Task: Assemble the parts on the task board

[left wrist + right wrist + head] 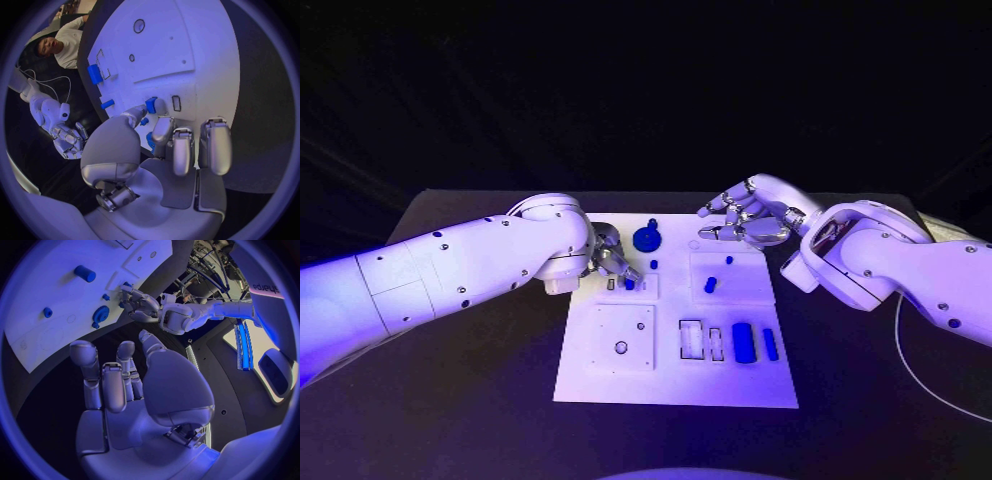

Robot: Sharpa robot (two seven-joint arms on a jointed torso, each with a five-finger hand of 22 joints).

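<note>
A round blue part [648, 239] is lying far on the task board [678, 385]; the left hand [607, 257] is touching a small blue part [151, 105] there, while the right hand [750, 217] is hovering spread.

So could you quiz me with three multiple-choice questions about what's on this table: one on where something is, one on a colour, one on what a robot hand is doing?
1. Where is the left robot hand?
A. at the task board's far left part
B. off the table
C. at the board's near edge

2. What colour are the parts?
A. red
B. blue
C. green

3. How is the right robot hand?
A. gripping a part
B. flat on the board
C. raised, empty, fingers apart

Answers: 1 A, its fingers reach a small blue part there. 2 B, every piece looks blue. 3 C, the right wrist view shows nothing in it.
</note>
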